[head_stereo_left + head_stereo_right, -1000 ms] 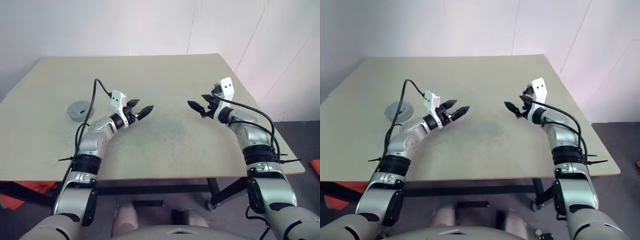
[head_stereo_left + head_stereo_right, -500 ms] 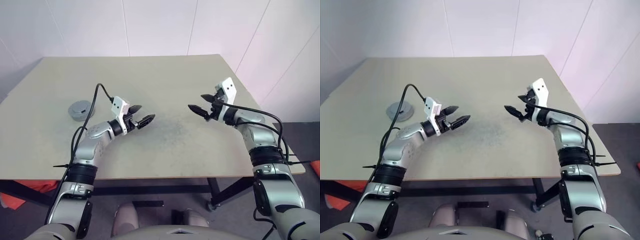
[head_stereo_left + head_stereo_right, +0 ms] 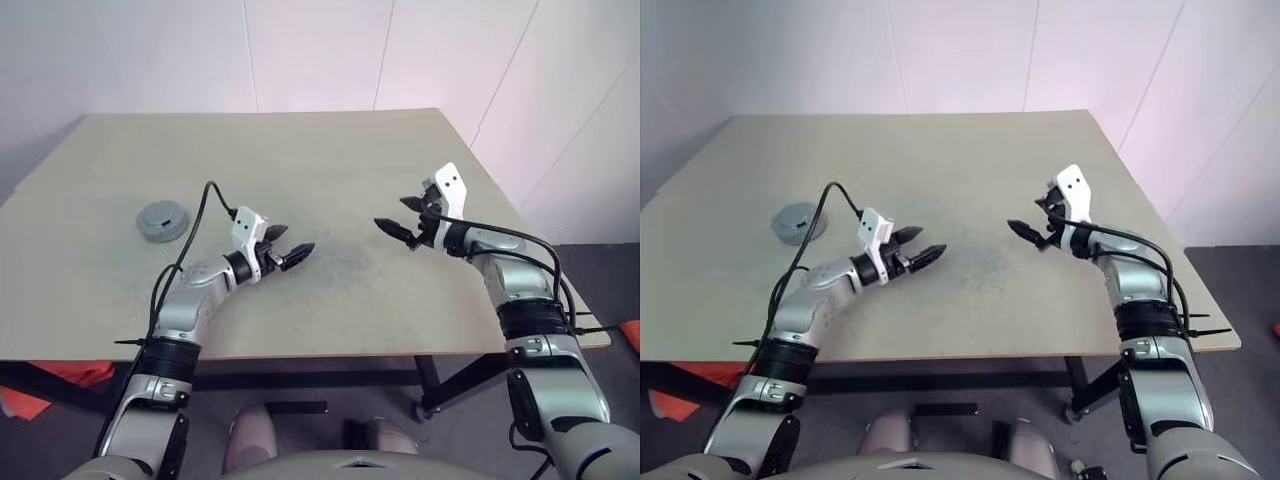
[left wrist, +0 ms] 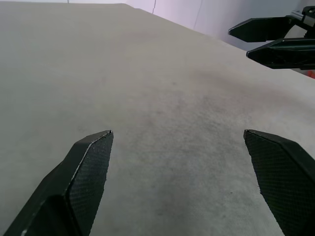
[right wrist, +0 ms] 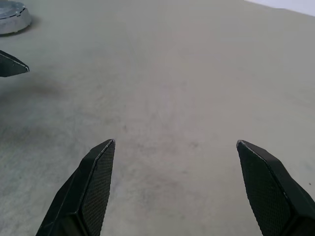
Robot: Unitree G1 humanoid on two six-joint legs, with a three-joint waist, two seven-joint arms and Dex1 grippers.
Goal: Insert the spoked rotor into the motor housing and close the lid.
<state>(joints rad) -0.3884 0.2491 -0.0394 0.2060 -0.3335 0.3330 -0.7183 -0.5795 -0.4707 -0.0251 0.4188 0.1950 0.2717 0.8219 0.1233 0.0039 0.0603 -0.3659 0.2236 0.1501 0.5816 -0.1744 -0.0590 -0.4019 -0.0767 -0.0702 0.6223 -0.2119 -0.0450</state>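
Left pincer [image 3: 292, 252]: jaws spread wide, nothing between them, held over the middle of the surface [image 3: 320, 150] and pointing toward the robot's right. Its two black fingers [image 4: 86, 172] frame bare tabletop in the left wrist view.

Right pincer [image 3: 398, 222]: jaws likewise spread wide and empty, held over the surface on the robot's right, pointing toward the robot's left, tips slightly down. The two pincers face each other across a faint dark smudge [image 3: 345, 255] on the tabletop, well apart from one another. The right pincer's tips also appear in the left wrist view [image 4: 270, 42], and one tip of the left pincer at the edge of the right wrist view [image 5: 12, 65].

Round grey part [image 3: 162, 220]: lies flat on the surface at the robot's left, beyond and outward of the left arm, well apart from both pincers. Being a disc, it has no long axis to report; its flat face is up. A raised centre and a lighter rim can be made out; whether the edge is notched, and what lies under or inside it, is too small to tell. Whether it is the lid alone or the lid seated on the motor housing cannot be told. In the right wrist view it is cut off by the frame edge [image 5: 12, 17], showing a pale metallic rim. A black cable from the left arm crosses just beside it in the head views.
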